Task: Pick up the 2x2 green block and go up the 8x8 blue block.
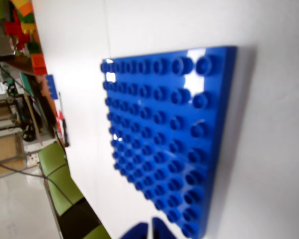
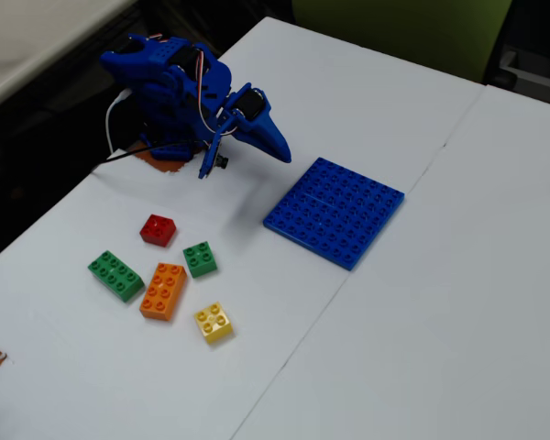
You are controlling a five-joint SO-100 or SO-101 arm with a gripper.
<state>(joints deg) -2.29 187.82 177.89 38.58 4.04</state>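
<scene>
From where I sit, nothing of the task looks done yet. In the fixed view the 2x2 green block [image 2: 200,258] lies untouched on the white counter [image 2: 422,348], in the lower left part of the frame among the loose bricks, well apart from the arm [image 2: 179,92]. The arm is folded at the upper left. Its gripper [image 2: 275,147] points toward the 8x8 blue block [image 2: 335,211], which lies flat at the middle of the frame with nothing on it. The jaws look together and empty; in the wrist view their two blue tips [image 1: 148,231] show at the bottom edge, close side by side with only a thin gap. The baseplate [image 1: 164,139] fills the middle of that view.

Everything is left, as I judge it: reach the small green brick, grip it, lift it, and carry it onto the plate.

My count in the fixed view:
- one red brick [image 2: 158,229]
- one small green brick
- one longer green brick [image 2: 115,275]
- one orange brick [image 2: 163,291]
- one yellow brick [image 2: 214,322]
- one blue baseplate

That makes five loose bricks, grouped near one another.
</scene>
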